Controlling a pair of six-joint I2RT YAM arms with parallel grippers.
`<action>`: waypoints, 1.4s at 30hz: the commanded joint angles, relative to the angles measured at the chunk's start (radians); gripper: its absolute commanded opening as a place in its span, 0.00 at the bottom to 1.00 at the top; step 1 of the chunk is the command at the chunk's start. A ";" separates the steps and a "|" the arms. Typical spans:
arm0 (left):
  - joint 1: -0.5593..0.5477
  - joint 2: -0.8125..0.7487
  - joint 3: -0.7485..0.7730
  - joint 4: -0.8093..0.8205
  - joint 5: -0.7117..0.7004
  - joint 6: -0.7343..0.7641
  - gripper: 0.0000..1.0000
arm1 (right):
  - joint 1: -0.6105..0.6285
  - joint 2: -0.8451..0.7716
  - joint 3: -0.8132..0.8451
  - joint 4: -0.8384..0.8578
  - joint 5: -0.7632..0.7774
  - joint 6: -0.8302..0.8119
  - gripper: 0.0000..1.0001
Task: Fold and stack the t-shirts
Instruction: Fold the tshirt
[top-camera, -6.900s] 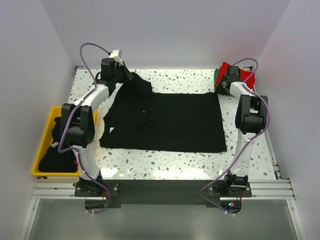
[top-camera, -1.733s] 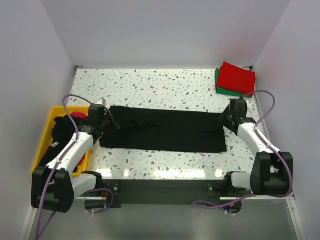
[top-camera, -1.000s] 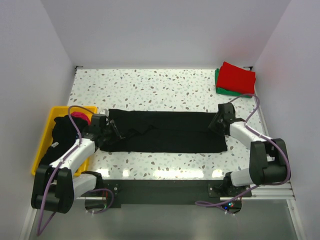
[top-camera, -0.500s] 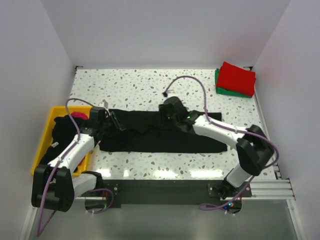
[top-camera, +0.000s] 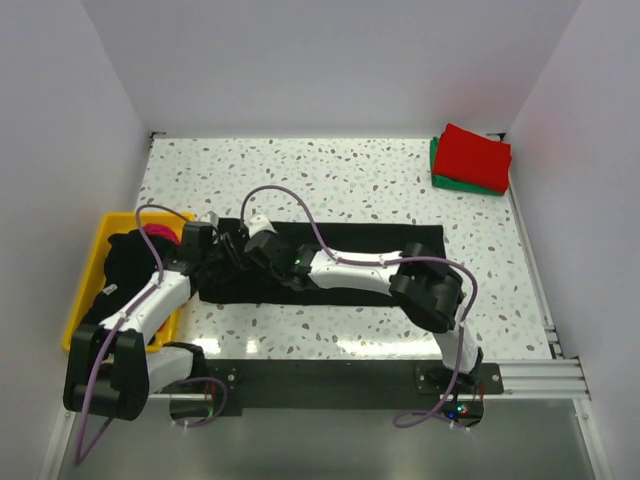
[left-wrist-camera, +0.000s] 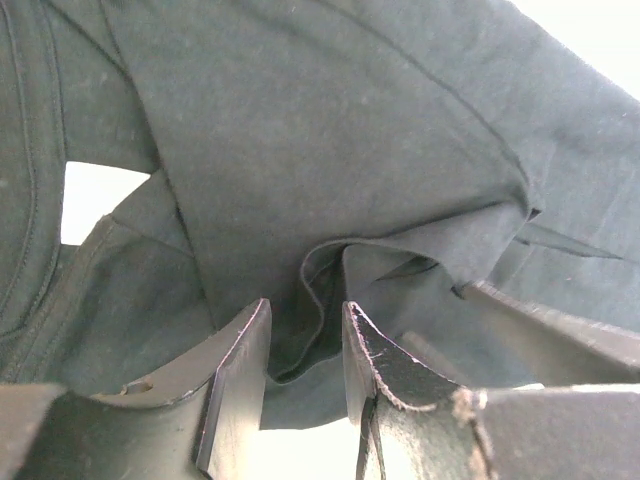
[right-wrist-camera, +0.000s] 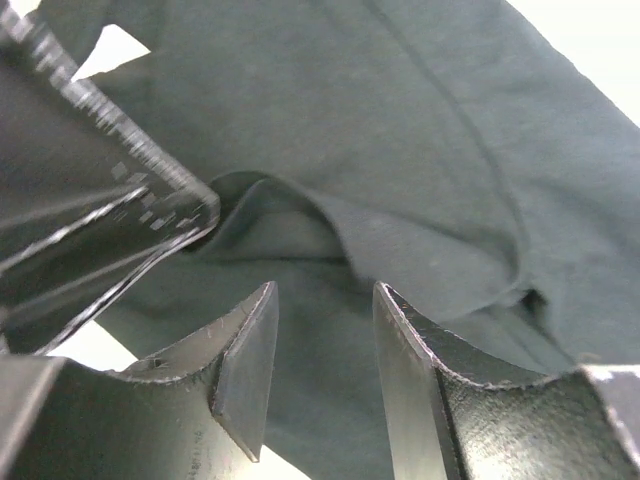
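The black t-shirt (top-camera: 380, 262) lies folded into a long band across the table's middle. Both grippers meet at its left end. My left gripper (top-camera: 222, 256) stands open, and in the left wrist view (left-wrist-camera: 306, 315) a loose fold of the black cloth (left-wrist-camera: 320, 150) lies between its fingers. My right arm reaches leftward across the shirt. Its gripper (top-camera: 250, 245) is open just above the cloth (right-wrist-camera: 420, 130), with nothing pinched (right-wrist-camera: 325, 300). A folded red t-shirt (top-camera: 474, 153) rests on a green one (top-camera: 437, 165) at the far right corner.
A yellow bin (top-camera: 88, 280) at the table's left edge holds black and pink clothes. The left gripper's dark body (right-wrist-camera: 90, 200) shows close by in the right wrist view. White walls enclose the table on three sides.
My right arm has swept from the shirt's right end across to its left end, beside the left gripper. The left arm has moved down and toward the table's near edge, and the shirt has been folded into a band.
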 joint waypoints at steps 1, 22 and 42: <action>0.006 -0.013 -0.015 0.049 0.024 0.003 0.40 | -0.006 0.003 0.061 -0.013 0.154 -0.029 0.47; 0.004 -0.035 -0.040 0.069 0.096 0.012 0.10 | -0.008 -0.043 -0.018 -0.010 0.170 0.014 0.34; 0.004 -0.036 -0.046 0.071 0.099 0.012 0.00 | -0.006 -0.020 -0.069 0.032 0.157 0.041 0.48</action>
